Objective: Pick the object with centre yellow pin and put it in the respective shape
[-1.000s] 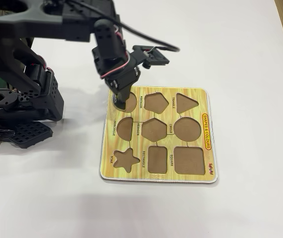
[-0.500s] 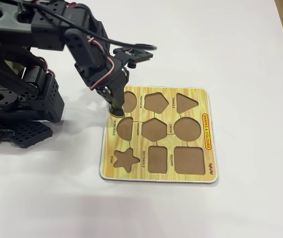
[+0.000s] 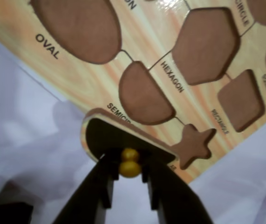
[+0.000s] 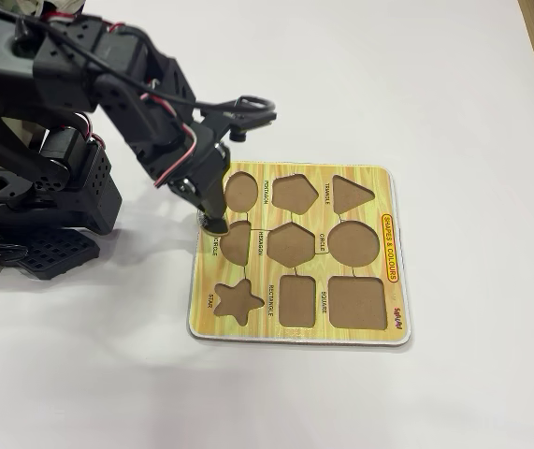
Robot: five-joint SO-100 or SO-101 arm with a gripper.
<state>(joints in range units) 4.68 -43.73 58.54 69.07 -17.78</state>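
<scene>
Just at seven o'clock of the brown semicircle-shaped cutout (image 3: 144, 95) in the wrist view, our black two-finger gripper (image 3: 129, 169), pinched on the yellow knob, holds the dark pale-rimmed semicircle piece (image 3: 105, 135), so we judge pickup done, seating left.

My arm (image 4: 108, 84) is matte black plastic w/ boxy servo housings and perforated base panels. Red/white/black wires run btwn joints; a black cable loops near my gripper (image 4: 213, 223). Fingers (image 3: 95, 186) dark, tapered.

The wrist view sits close above the puzzle board (image 3: 105, 70); the fixed view looks down on it whole from farther off.
</scene>
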